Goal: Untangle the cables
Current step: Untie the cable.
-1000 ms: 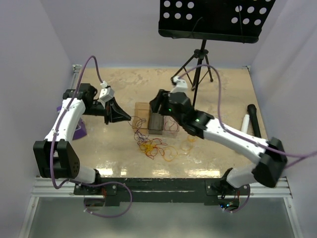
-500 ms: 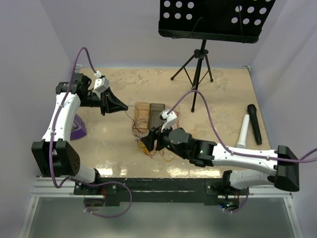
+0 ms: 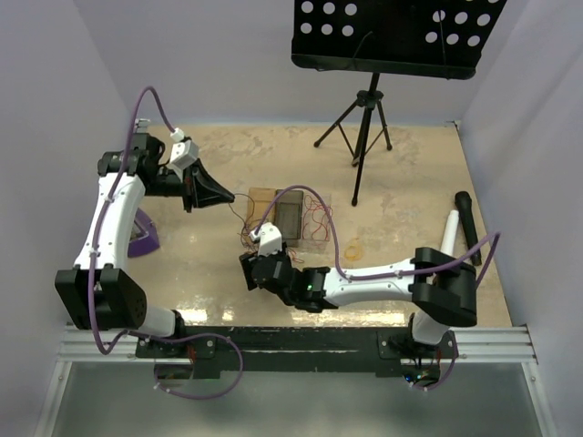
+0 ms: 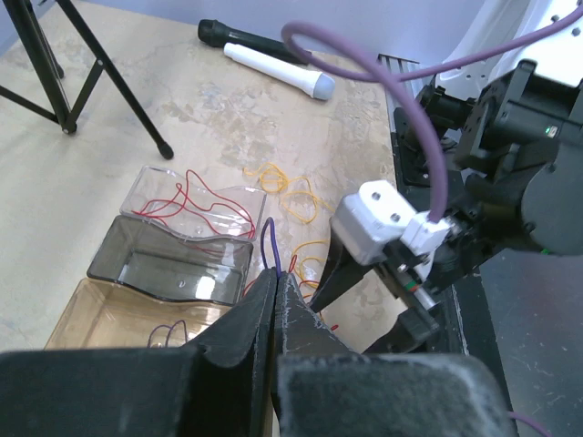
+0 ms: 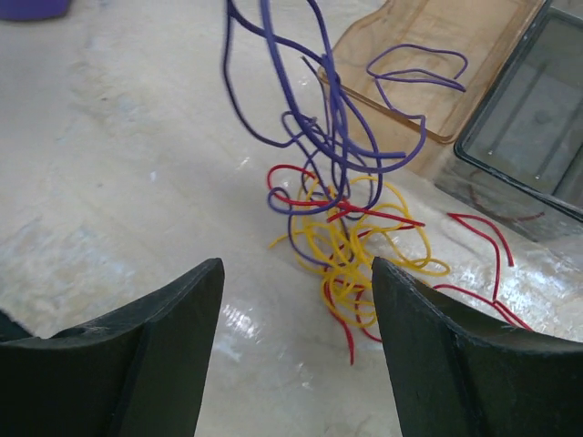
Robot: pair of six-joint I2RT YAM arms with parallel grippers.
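left gripper [image 4: 273, 280]: fingers pressed tight together, pinching one purple cable [image 4: 265, 244] at the very tips. A short loop sticks up past the pinch. Held up off the table [image 3: 410, 173].
right gripper [image 5: 296, 273]: jaws spread wide, nothing between them, low over the table.
cables [image 5: 351, 246]: loose tangle on the table just ahead of the right tips, roughly centred on the gap; below and beyond the left tips.
purple strands [image 5: 337, 137]: climb from the tangle and leave the top edge of the right wrist view, clear of the table.
yellow cables [image 5: 401, 269]: bottom of the pile, flat on the table, red cables [image 5: 478, 218] threaded through and trailing to the right of it.
amber tray [image 5: 474, 45]: past the tangle, right of the right gripper's line; a purple loop lies inside.
smoke-grey tray [image 5: 528, 118]: touching the amber one, further right.
clear tray [image 4: 155, 182]: beyond the grey one from the left tips; red wires inside.
microphones [image 4: 273, 64]: one black, one white, side by side, well beyond both grippers.
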